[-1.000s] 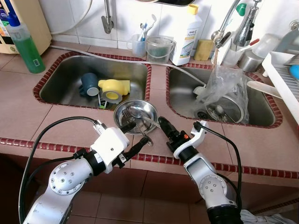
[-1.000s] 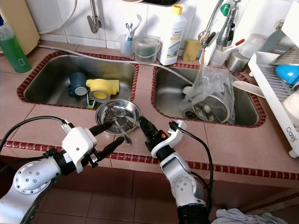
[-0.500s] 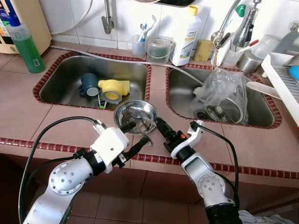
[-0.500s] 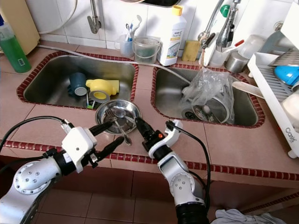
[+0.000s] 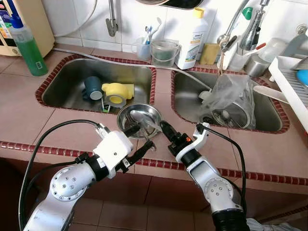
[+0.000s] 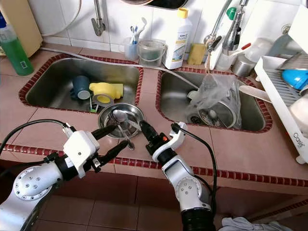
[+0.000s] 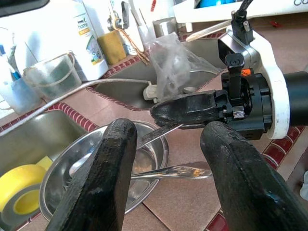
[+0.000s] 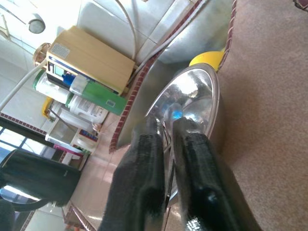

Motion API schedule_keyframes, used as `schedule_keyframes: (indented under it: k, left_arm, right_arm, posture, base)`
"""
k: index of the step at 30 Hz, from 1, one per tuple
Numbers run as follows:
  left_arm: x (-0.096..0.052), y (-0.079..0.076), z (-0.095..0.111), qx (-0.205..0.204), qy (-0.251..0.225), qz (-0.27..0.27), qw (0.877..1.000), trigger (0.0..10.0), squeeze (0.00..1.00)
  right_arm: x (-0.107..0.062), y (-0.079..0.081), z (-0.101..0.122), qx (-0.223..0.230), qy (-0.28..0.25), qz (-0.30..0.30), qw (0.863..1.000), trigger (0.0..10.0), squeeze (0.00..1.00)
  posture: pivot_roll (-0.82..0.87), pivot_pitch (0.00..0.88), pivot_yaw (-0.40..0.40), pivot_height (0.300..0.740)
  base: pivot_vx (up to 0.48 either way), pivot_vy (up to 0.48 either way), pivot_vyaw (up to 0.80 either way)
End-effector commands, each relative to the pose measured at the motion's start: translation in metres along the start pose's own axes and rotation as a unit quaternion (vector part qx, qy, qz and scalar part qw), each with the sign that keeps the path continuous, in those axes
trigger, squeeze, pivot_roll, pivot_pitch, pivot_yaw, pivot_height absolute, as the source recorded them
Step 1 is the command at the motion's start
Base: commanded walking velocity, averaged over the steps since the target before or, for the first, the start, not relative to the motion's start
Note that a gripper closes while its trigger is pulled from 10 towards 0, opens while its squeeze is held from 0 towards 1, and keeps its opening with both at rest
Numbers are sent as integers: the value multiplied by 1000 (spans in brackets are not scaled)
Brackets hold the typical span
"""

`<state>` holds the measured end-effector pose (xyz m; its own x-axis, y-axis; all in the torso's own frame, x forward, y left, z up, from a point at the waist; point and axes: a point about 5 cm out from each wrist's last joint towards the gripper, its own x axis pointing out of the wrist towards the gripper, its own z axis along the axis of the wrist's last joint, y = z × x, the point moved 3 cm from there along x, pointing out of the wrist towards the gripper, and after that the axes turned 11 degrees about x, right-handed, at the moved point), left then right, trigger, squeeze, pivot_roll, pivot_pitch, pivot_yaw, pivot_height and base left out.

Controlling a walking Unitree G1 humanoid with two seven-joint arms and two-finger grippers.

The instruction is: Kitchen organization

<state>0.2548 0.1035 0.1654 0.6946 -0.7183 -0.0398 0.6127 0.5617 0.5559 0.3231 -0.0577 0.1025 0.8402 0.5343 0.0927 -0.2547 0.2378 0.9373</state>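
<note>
A steel bowl (image 5: 129, 114) holding cutlery stands on the tiled counter between the two sinks. My right gripper (image 5: 163, 127) reaches to the bowl's near right rim and is shut on a thin metal utensil (image 7: 155, 135) that points into the bowl. Its black fingers (image 7: 192, 108) sit tight together in the left wrist view. A fork (image 7: 175, 171) lies over the bowl's near rim onto the counter. My left gripper (image 5: 138, 139) hovers open just in front of the bowl, its fingers either side of the fork handle without touching it.
The left sink (image 5: 67, 79) holds a blue mug (image 5: 91, 88), a yellow mug (image 5: 121, 89) and a tape roll (image 5: 114, 99). A plastic bag over a pot (image 5: 231, 98) lies in the right sink. A green bottle (image 5: 26, 45), a detergent bottle (image 5: 192, 38) and a dish rack (image 5: 293, 82) line the counter.
My right gripper has edged a little left toward the bowl with the utensil in it. The left gripper has held its place, still open.
</note>
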Motion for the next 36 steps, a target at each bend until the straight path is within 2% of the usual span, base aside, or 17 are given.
schedule_keyframes:
  k: [1,14,19,20,21,25,28,29,30,36]
  left_arm:
    - [-1,3,4,6,-4,1,1000,10000,0]
    - [-1,2,4,7,-4,2,1000,10000,0]
    - [1,7,3,-5,-7,22,1000,10000,0]
    - [1,7,3,-5,-7,22,1000,10000,0]
    - [3,12,2,-17,-7,39,999,10000,0]
    - [8,26,0,-44,-16,82,996,10000,0]
    - [12,39,1,-68,-27,113,991,10000,0]
    - [12,39,1,-68,-27,113,991,10000,0]
    - [15,51,-1,-78,-29,137,987,10000,0]
    - [22,63,-5,-85,-32,146,985,10000,0]
  right_arm:
    - [-12,-26,-34,63,20,-59,996,0,0]
    - [-13,-26,-33,64,14,-58,996,0,0]
    - [-12,-14,-9,-15,-34,-36,999,0,0]
    - [-12,-14,-9,-15,-34,-36,999,0,0]
    - [-11,-8,3,-57,-49,-26,997,0,0]
    - [-10,9,25,-141,-68,3,988,0,0]
    - [-9,20,37,-172,-76,19,982,0,0]
    - [-9,20,37,-172,-76,19,982,0,0]
    - [-7,27,43,-202,-76,32,976,0,0]
    - [-1,42,52,-216,-87,57,971,0,0]
  posture:
    - [213,103,-68,740]
    - [214,101,-70,740]
    - [208,89,-73,740]
    - [208,89,-73,740]
    - [204,85,-73,740]
    - [184,57,-79,740]
    - [178,45,-81,740]
    - [178,45,-81,740]
    - [174,30,-84,740]
    - [165,0,-89,740]
  base:
    - [0,0,0]
    - [0,0,0]
    - [0,0,0]
    - [0,0,0]
    - [0,0,0]
    - [0,0,0]
    - [0,0,0]
    - [0,0,0]
    - [0,0,0]
    - [0,0,0]
